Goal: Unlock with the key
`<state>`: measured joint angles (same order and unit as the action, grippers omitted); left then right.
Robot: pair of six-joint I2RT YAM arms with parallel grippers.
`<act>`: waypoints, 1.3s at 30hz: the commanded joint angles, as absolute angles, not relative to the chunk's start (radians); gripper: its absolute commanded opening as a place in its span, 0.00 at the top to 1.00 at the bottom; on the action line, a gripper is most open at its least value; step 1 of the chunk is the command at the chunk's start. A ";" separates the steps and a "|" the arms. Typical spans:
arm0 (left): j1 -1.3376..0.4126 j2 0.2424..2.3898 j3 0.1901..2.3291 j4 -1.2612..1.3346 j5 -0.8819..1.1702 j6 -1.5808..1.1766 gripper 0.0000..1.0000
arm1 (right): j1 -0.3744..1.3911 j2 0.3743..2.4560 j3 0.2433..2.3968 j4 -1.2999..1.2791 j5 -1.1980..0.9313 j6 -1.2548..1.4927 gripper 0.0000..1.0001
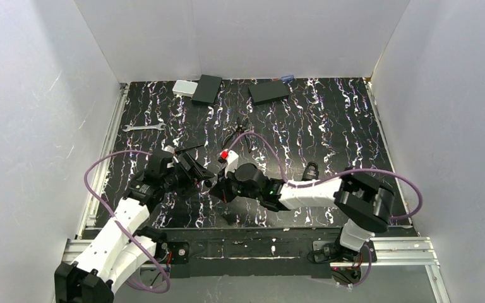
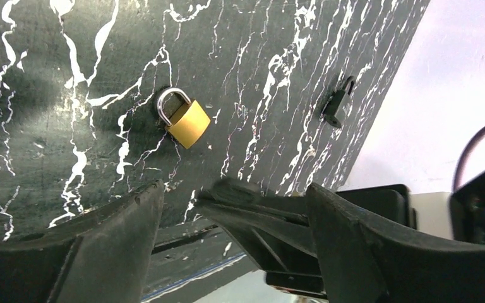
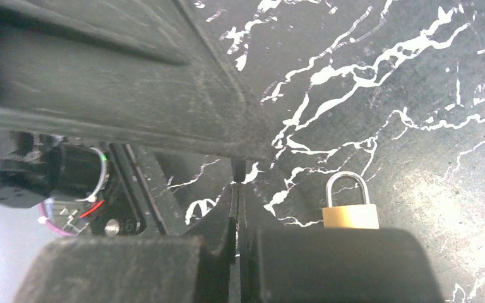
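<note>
Logging status, left to right.

On the left, the left gripper (image 2: 233,189) hangs low over the surface (image 2: 50,76), roughly mid-width on the near half. Its jaws are spread wide and hold nothing. Through the gap I see the padlock (image 2: 186,120) lying flat just beyond the fingertips, apart from both. It has a brass body and a steel shackle seated in that body, so I judge it locked. No key stands in it in this view. A dark pointed part pokes in between the left jaws from the right. I take it for a finger of the other arm, but I'm not certain. A small black clip (image 2: 336,101) lies further off toward the surface edge, clear of everything.

The right gripper (image 3: 243,192) meets the left one nose to nose in the top view. Its two fingers are closed, and a thin dark strip shows edge-on between them. I cannot tell whether that is the key pinched in the jaws or something else, so what the jaws hold is undetermined. The padlock sits just past the lower finger, untouched.

I can't identify the key in any view. A small red item (image 1: 225,154) shows on the far side of the right wrist, too small to name.

My judgement on progress: early. Left to do: confirm the key, steady the padlock, insert, turn, free the shackle.
</note>
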<state>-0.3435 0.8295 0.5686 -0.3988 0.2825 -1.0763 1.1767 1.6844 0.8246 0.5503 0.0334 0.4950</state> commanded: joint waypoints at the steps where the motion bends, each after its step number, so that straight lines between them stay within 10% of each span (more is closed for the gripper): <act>1: -0.344 0.763 0.630 -0.462 0.313 -0.878 0.18 | 1.182 1.548 0.840 0.458 -0.029 0.440 0.99; 18: -0.341 0.582 0.771 -0.378 0.723 -0.489 0.28 | 1.021 1.224 0.886 0.138 -0.602 0.436 0.99; 39: -0.422 0.751 0.840 -0.307 1.191 -0.377 0.49 | 0.996 1.291 1.063 -0.253 -0.917 0.177 0.99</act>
<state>-0.3874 0.7563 0.8192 -0.3199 1.1046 -0.4095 1.0016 1.2770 0.9802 -0.1551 -0.8452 0.2691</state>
